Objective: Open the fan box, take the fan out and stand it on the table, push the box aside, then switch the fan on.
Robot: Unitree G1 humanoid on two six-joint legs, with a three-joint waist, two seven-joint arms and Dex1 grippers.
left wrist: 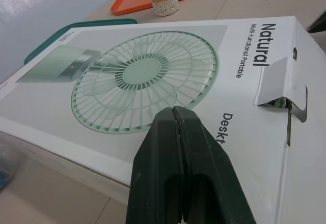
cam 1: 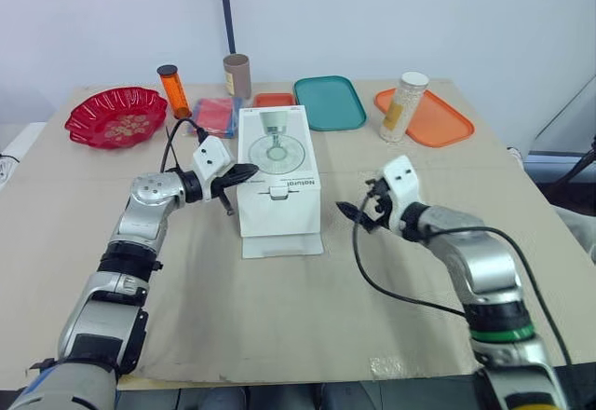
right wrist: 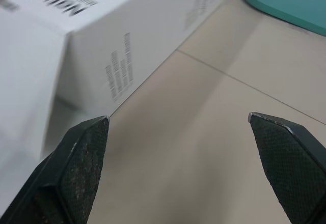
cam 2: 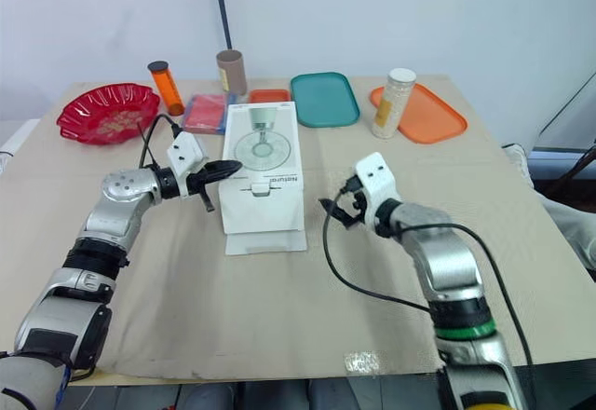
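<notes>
The white fan box (cam 1: 277,182) lies flat in the middle of the table, a picture of a pale green fan on its top. A flap (cam 1: 282,244) at its near end rests on the table, and a small white tab (left wrist: 277,81) sticks up at that end. My left gripper (cam 1: 244,175) is shut with nothing in it, its tips (left wrist: 174,112) over the box's left edge. My right gripper (cam 1: 358,212) is open a short way to the right of the box, above the table; its fingertips (right wrist: 84,152) face the box's side wall (right wrist: 127,66).
At the back of the table stand a red bowl (cam 1: 116,116), an orange bottle (cam 1: 173,90), a brown tube (cam 1: 237,75), a pink packet (cam 1: 216,114), a teal tray (cam 1: 329,102) and an orange tray (cam 1: 438,121) with a jar (cam 1: 404,106) beside it.
</notes>
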